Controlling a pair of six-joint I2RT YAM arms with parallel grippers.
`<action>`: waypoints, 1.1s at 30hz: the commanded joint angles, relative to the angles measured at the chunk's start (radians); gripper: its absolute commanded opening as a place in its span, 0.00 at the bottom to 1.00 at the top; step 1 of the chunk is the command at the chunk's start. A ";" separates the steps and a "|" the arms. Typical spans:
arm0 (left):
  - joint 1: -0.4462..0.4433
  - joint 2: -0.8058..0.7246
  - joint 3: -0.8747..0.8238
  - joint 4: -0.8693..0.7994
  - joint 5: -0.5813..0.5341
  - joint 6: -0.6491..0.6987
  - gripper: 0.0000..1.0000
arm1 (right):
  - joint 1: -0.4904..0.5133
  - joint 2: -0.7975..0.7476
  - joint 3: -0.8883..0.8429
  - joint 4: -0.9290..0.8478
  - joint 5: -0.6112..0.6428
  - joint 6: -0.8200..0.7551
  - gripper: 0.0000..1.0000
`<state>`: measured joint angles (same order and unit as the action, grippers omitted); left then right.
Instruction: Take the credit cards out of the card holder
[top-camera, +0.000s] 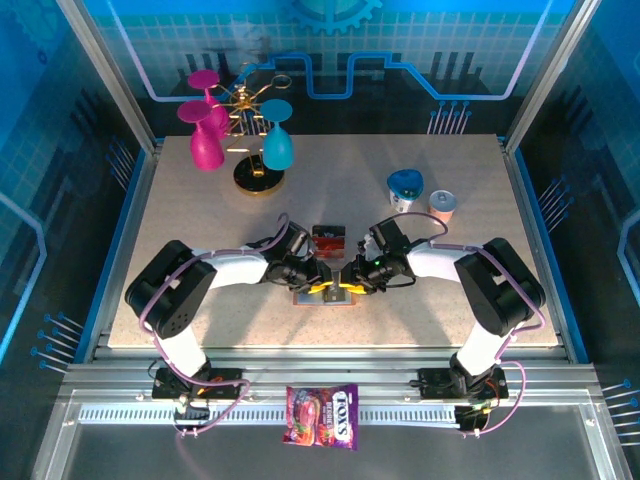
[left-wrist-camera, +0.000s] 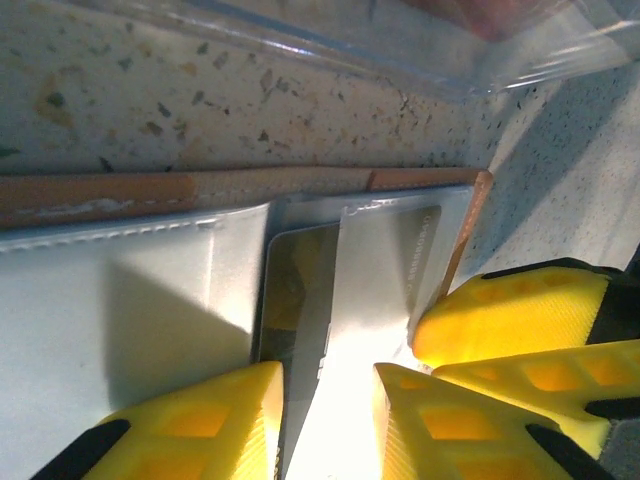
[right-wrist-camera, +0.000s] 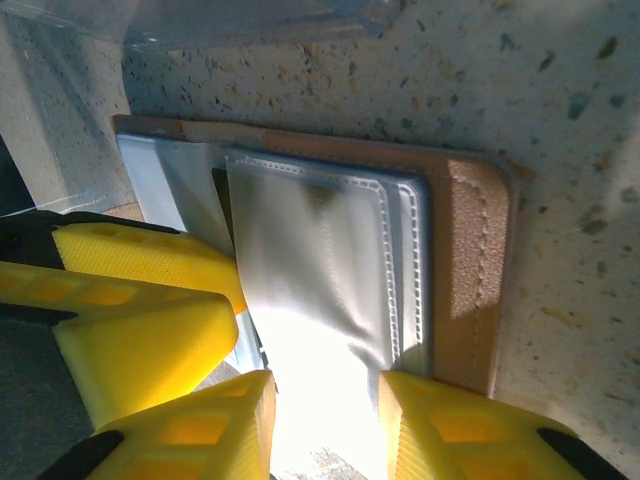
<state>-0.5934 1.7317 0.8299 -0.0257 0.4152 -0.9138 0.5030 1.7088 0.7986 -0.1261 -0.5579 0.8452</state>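
Yellow fingertips (left-wrist-camera: 190, 425) of left gripper (left-wrist-camera: 325, 375) rest on card holder (left-wrist-camera: 120, 190), jaws part-open, nothing clearly pinched; a card (left-wrist-camera: 300, 290) sits tucked in a pocket (left-wrist-camera: 385, 265). Right gripper (right-wrist-camera: 325, 385) has a similar gap, straddling stitched grey pocket (right-wrist-camera: 320, 250). Overhead: holder lies near-centre on table (top-camera: 340, 170).

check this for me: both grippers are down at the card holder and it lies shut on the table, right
Not shut. The card holder lies open with its grey pockets facing up, as the right wrist view shows. The left gripper and the right gripper are indeed down at it on the table.
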 joint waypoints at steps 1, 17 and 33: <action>-0.005 -0.030 0.017 -0.080 -0.040 0.034 0.31 | 0.002 0.022 0.008 -0.024 0.003 -0.014 0.35; 0.009 -0.086 -0.023 -0.038 -0.055 -0.003 0.35 | 0.009 -0.049 0.029 -0.054 0.010 -0.008 0.35; 0.020 -0.055 -0.065 0.025 -0.021 -0.041 0.35 | 0.062 0.004 0.075 -0.047 0.011 -0.003 0.35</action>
<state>-0.5789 1.6707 0.7830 -0.0326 0.3725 -0.9325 0.5529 1.6810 0.8593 -0.1627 -0.5510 0.8455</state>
